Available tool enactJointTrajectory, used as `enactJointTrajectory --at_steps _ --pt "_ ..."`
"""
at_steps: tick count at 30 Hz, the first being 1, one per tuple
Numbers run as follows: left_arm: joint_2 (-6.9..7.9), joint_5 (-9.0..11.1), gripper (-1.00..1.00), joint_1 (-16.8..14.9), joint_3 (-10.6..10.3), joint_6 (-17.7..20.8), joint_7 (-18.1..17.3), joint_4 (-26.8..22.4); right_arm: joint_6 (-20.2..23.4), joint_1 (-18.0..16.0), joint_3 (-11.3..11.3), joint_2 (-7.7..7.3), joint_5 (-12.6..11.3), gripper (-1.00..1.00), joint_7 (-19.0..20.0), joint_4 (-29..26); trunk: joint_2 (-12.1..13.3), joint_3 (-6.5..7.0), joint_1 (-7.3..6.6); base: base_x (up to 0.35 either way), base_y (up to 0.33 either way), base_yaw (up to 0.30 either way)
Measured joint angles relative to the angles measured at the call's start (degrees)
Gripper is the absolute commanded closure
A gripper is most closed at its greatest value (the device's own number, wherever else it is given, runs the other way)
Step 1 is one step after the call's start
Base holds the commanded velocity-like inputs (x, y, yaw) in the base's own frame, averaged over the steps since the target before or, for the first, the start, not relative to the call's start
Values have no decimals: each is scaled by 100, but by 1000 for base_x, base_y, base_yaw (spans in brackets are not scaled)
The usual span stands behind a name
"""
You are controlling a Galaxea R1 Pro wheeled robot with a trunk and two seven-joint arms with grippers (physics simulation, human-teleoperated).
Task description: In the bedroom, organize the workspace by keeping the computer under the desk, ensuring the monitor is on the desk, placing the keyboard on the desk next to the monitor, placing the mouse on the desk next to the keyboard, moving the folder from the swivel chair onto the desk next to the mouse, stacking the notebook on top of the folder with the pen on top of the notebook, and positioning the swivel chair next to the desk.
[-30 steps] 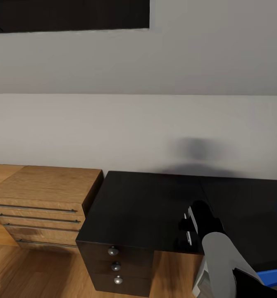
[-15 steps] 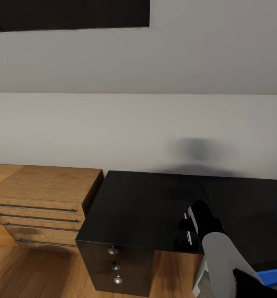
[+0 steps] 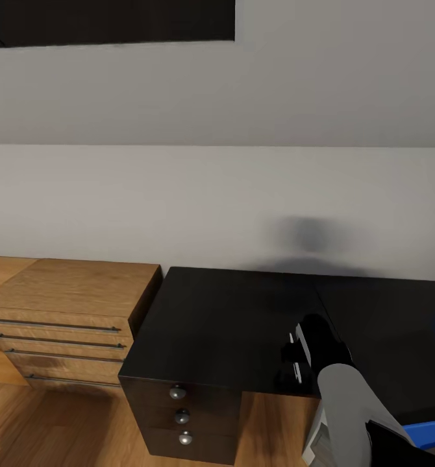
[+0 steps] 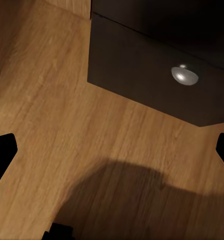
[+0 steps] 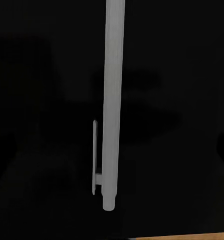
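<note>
The thin white pen with a side clip (image 5: 112, 105) lies lengthwise in the right wrist view, on the glossy black counter top (image 3: 230, 324). It looks a light, stiff, smooth little stick, liable to swivel or slip if pinched off-centre; I'd judge a firm pinch on the barrel above the clip the safest hold. It is not held by the right gripper (image 3: 295, 363), whose dark jaws stand wide open on either side of it.

That right arm reaches forward from the near right, its grey forearm rising to the black wrist poised over the near edge of the counter, right of the dark drawer unit with three round silver knobs (image 3: 182, 415). A strip of bright blue (image 3: 432, 433) shows at the near right corner, perhaps the folder.

The left gripper (image 4: 112, 150) points down at the wooden floor (image 4: 66, 125) near the lowest knob (image 4: 184, 75), its two black fingertips (image 4: 1, 150) spread wide with nothing between them. A light wooden drawer chest (image 3: 62, 318) stands to the left.
</note>
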Motion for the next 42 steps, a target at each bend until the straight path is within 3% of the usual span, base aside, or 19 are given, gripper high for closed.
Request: enactJointTrajectory --at_steps 7,11,23,27,38,42 --pt "2 -1 -100 0 2 0 1 0 0 0 0 2 0 -100 0 0 0 0 0 0 0 0" --pt "2 0 -100 0 6 0 5 0 0 0 0 7 0 -100 0 0 -159 -71 87 0 0 0" --pt "2 0 -100 0 7 0 1 0 0 0 -1 7 0 -100 0 0 -161 -72 88 0 0 0" --pt "2 0 -100 0 12 -1 6 0 0 0 0 8 0 -100 0 0 -320 -143 175 0 0 0" --pt "8 0 -100 0 8 0 1 0 -2 0 -4 1 0 -100 0 0 -321 -144 176 0 0 0" --pt "6 0 -100 0 9 0 4 0 -1 0 -4 5 0 -100 0 0 -480 -215 263 0 0 0"
